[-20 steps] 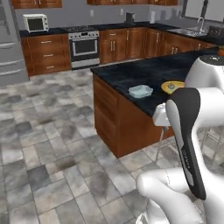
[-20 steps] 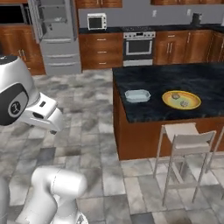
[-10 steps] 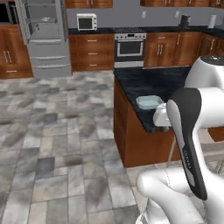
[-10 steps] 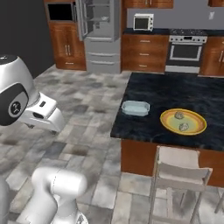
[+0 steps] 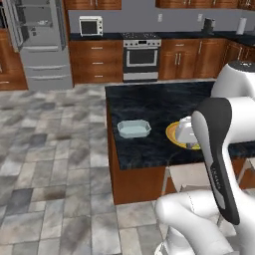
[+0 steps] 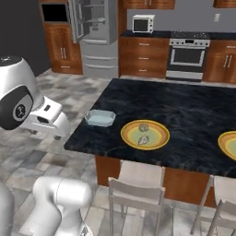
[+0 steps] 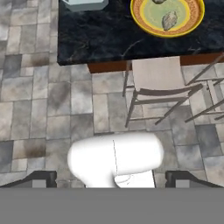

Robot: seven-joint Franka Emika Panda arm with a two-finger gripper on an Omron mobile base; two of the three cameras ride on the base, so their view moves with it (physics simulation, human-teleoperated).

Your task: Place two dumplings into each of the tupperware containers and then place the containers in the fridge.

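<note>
**A:** Starting at the left, what is standing there?

**B:** The fridge (image 6: 94, 34) is standing at the far wall, tall and grey with a steel look, its upper doors swung open so the grey inner shelves are showing, with drawer fronts below. To its right a microwave (image 6: 143, 23) is sitting on the back counter, then a steel oven (image 6: 186, 56).

**A:** And on the dark island worktop (image 6: 184, 115)?

**B:** Near its left edge one tupperware container (image 6: 100, 118) is lying flat: a shallow pale-blue tray, oblong, corners cut, rim flaring outward. Nothing is showing inside it. Just to its right, apart from it, a round yellow plate (image 6: 145, 134) with an orange rim is carrying two dumplings (image 6: 143, 127), small lumpy beige-grey balls, crinkled, one nearer the middle and one nearer the front rim.

**A:** Anything further right?

**B:** A second yellow plate (image 6: 228, 144) is being cut off by the picture's edge; I cannot tell what is on it.

**A:** Where is the pincer (image 7: 112, 178)?

**B:** It is hanging off the worktop, over the tiled floor (image 7: 43, 105), looking down at a pale stool (image 7: 159, 83) tucked against the island's front. Its two dark tips are standing far apart at the view's bottom corners, spread wide with nothing between them.

**A:** And the container from that view?

**B:** Only its near rim is peeking in at the top.
</note>
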